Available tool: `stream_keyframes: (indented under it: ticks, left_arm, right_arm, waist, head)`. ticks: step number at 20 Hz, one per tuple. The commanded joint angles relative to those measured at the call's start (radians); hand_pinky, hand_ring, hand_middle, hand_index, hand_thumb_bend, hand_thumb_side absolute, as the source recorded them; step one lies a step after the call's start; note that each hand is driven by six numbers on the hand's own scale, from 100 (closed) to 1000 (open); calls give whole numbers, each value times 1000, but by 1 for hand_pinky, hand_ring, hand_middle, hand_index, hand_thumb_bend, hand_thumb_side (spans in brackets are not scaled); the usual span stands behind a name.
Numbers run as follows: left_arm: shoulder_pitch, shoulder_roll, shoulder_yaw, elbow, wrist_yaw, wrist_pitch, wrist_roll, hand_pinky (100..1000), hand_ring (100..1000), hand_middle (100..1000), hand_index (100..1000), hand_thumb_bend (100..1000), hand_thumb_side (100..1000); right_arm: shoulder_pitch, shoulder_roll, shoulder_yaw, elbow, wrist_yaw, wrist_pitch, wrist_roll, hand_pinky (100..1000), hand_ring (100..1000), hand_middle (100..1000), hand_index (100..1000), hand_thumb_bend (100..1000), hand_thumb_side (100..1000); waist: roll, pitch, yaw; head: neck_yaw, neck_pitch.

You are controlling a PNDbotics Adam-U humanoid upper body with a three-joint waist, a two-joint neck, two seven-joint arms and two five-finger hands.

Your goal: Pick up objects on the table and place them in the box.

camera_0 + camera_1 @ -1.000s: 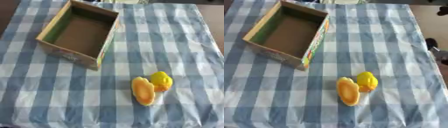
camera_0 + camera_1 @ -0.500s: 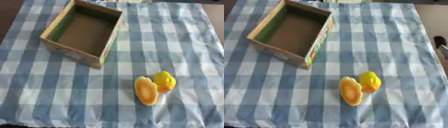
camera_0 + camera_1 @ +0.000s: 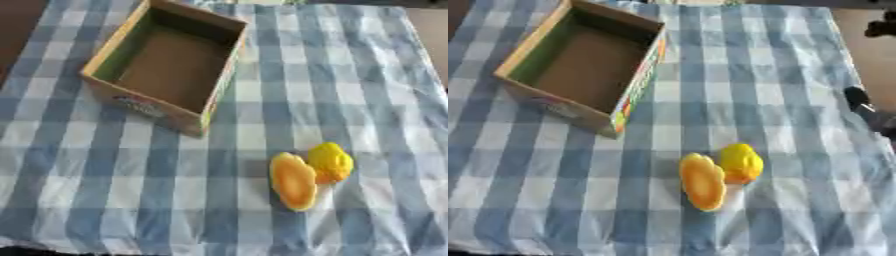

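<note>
An open cardboard box (image 3: 103, 80) with a brown floor and a printed side stands at the back left of the checked cloth, with nothing inside. Two small items lie touching at the front right: an orange oval piece (image 3: 293, 181) and a rounder yellow piece (image 3: 331, 161) just right of it. A dark part of my right hand (image 3: 859, 100) shows only in the right eye view, at the table's right edge, well apart from both items. My left hand is out of sight.
The blue and white checked tablecloth (image 3: 367, 75) covers the whole table, with wrinkles near the front edge. A dark shape (image 3: 881, 27) lies off the table at the far right.
The camera has shifted a little, so the whole scene sits slightly further to the right. The dark hand at the right edge has come slightly further in. The box and both items have stayed put.
</note>
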Motion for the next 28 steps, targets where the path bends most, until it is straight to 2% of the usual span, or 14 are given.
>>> stream_keyframes:
  ticks: [1,4,8,14,22,28]
  left_arm:
    - [-12,17,-1,-18,4,-1,-5,766,737,676,811,258,461]
    - [-12,16,-3,-18,7,-1,-9,766,737,676,811,256,462]
    - [-13,14,-5,-18,11,-1,-13,766,737,675,811,255,464]
    - [-14,12,-7,-18,15,-2,-16,766,737,675,811,254,465]
    - [-15,9,-10,-18,18,-2,-20,766,736,673,811,253,469]
    - [-17,5,-12,-18,22,-3,-22,766,736,671,810,251,472]
  right_arm:
    - [-21,-43,56,-16,3,6,62,869,959,784,914,194,396]
    - [-33,-35,105,-16,-11,28,108,869,964,783,909,183,419]
    - [-40,-8,141,-16,-4,60,168,878,974,791,911,179,426]
    - [-59,9,179,-16,-18,42,274,890,991,807,915,185,406]
    - [-89,18,209,-8,-33,50,393,904,998,817,933,239,372]
    - [-118,43,221,22,-12,53,423,907,997,820,940,240,379]
  waist:
    - [0,-17,3]
    - [-1,-17,6]
    - [-2,-18,8]
    - [-1,-17,12]
    - [-5,-15,18]
    - [-5,-13,24]
  head:
    - [-9,-7]
    - [-14,-7]
    - [-18,-8]
    - [-23,-11]
    - [-22,-13]
    - [-24,-16]
